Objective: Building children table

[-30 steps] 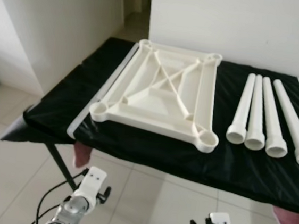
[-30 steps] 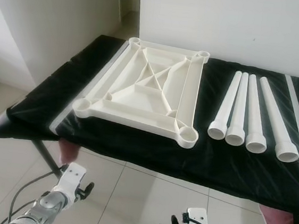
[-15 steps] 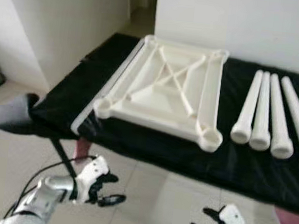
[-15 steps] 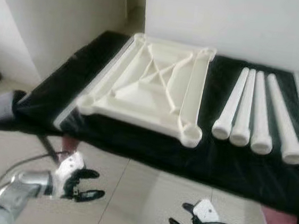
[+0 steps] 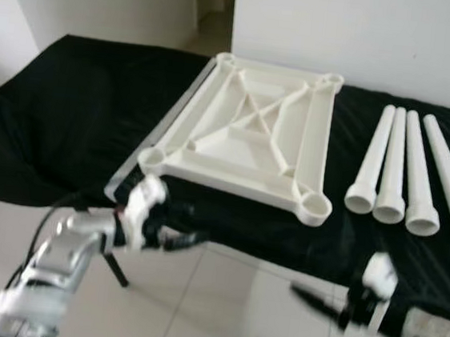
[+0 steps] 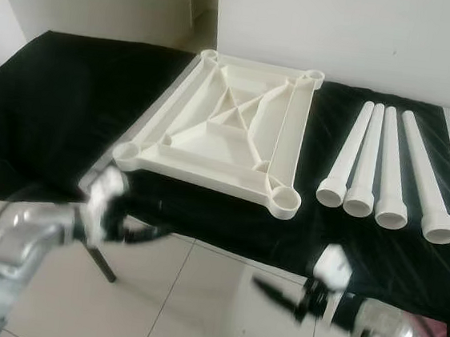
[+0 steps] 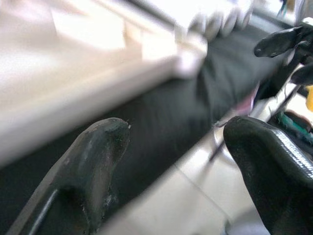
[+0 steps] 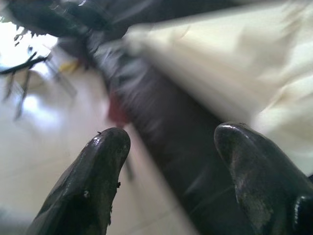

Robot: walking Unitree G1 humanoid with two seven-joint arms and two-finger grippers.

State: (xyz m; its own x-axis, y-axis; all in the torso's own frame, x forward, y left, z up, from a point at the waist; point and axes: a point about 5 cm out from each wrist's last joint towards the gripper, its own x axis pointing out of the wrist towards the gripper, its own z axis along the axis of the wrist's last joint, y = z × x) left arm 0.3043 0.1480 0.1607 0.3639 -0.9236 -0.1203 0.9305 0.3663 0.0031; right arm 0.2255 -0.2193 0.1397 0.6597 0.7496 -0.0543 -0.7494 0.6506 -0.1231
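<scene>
A white plastic tabletop (image 5: 244,138) lies upside down on the black-covered table (image 5: 61,119), with its ribs and four corner sockets facing up. To its right, several white tube legs (image 5: 393,174) lie side by side, wide ends toward me. My left gripper (image 5: 180,230) is raised in front of the table's near edge, below the tabletop's near left corner, fingers (image 7: 98,152) apart and holding nothing. At the lower right, my right gripper (image 5: 312,298) is open and blurred, under the legs' near ends, its fingers (image 8: 98,166) also bare.
A white wall (image 5: 368,31) stands behind the table. A pale tape strip (image 5: 179,111) runs along the tabletop's left side. Light floor tiles (image 5: 219,305) lie in front of the table, and black cloth hangs over its near edge.
Both arms have come up from hanging low over the floor to the table's front edge. The whole picture has shifted only slightly, so the camera barely moved; the parts on the table lie as before.
</scene>
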